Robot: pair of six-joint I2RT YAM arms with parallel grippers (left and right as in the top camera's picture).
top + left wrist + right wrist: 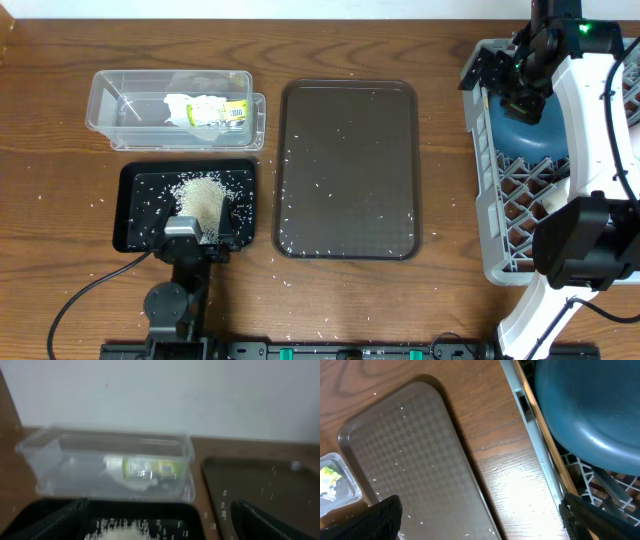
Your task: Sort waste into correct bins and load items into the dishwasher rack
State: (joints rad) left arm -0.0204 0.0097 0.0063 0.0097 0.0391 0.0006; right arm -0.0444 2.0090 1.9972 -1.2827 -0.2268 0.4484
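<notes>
The rice heap point(200, 193) lies in the black tray point(140, 205). My left gripper point(197, 236) stands open at the tray's near edge, with the rice point(127, 532) below its spread fingers point(260, 522). The clear tub point(110, 100) holds the yellow-green wrapper point(228, 111) and the white paper scrap point(186, 108). The dark blue dish point(535, 140) rests in the grey rack point(487, 205). My right gripper point(490, 72) hangs open over the rack's left rim, holding nothing. In the right wrist view the dish point(590, 415) is at upper right and a thin wooden stick point(552, 452) runs inside the rack wall.
The brown serving tray point(347, 170) lies in the middle, dotted with stray rice grains, and more grains are scattered on the wood around it. The right arm covers much of the rack. A cable runs from the left gripper across the table's front left.
</notes>
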